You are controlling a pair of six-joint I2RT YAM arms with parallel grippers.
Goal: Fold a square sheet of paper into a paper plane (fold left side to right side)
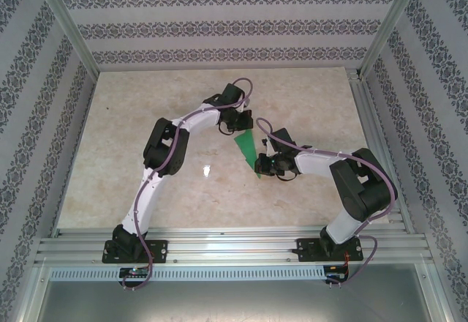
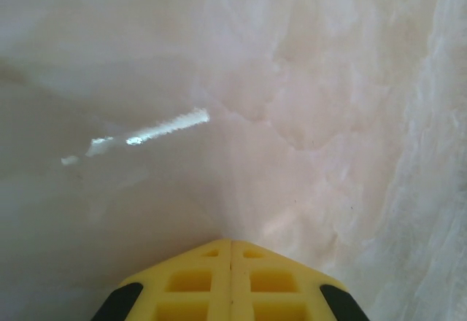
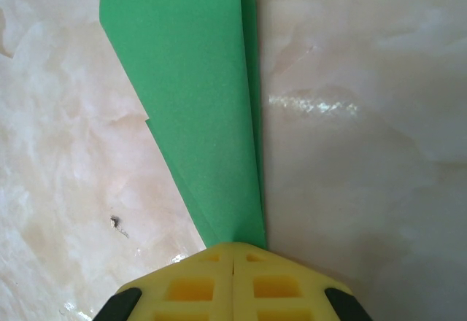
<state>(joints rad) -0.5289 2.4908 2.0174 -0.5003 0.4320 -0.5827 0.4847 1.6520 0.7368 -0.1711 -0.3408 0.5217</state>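
The paper plane (image 3: 204, 102) looks nearly done, a slim dart; right claw (image 3: 232, 248) closed at its nose, left claw (image 2: 230, 244) closed, empty.

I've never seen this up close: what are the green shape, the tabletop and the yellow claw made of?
Green shape: thin matte paper, judging by its sharp creases and layered edges. Tabletop: pale marble or a marble-print laminate, glossy, as it mirrors a light; I can't tell which. Right claw: yellow moulded plastic or rubber, probably, with square pockets.
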